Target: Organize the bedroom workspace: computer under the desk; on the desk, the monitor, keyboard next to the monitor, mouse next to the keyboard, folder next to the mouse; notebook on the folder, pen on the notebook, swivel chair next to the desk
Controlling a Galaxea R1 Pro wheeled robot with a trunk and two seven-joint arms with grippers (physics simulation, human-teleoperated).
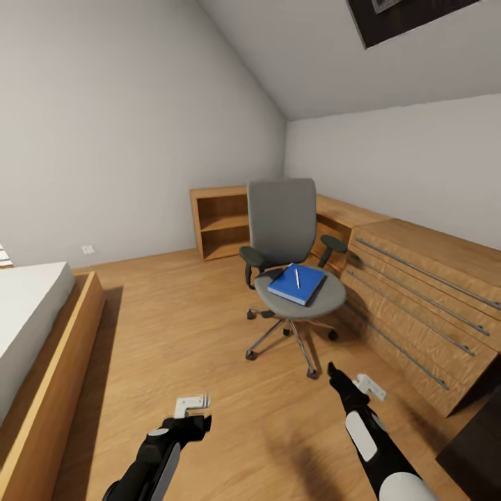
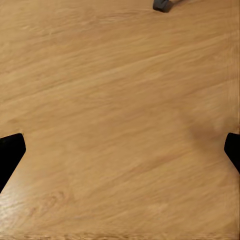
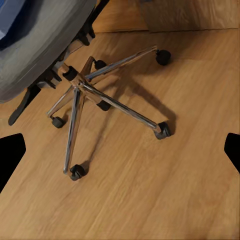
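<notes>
1. Location: the bedroom, with a light wood plank floor (image 1: 202,348), pale grey walls, a sloped ceiling and a dark-framed skylight (image 1: 407,17) at the upper right of the head view.
2. The swivel chair (image 1: 289,261) stands on the floor in the middle of the room, just beside a light wooden drawer chest (image 1: 424,299) on its right. An open wooden shelf unit (image 1: 221,221) sits behind it against the far wall.
3. The folder (image 1: 297,283), bright blue, lies flat on the chair seat. A thin pale pen (image 1: 297,278) lies on top of it. No notebook lies between them.
4. A bed with a wooden frame (image 1: 52,369) occupies the left edge of the head view.
5. The left end effector (image 1: 191,410) hangs low over bare floor, well short of the chair. In the left wrist view its fingertips (image 2: 10,152) sit at opposite edges, spread wide, with nothing between them.
6. The right end effector (image 1: 337,376) points toward the chair base, apart from it. In the right wrist view its fingertips (image 3: 11,150) are likewise spread wide and hold nothing; the chrome five-star base (image 3: 80,90) and casters lie ahead.
</notes>
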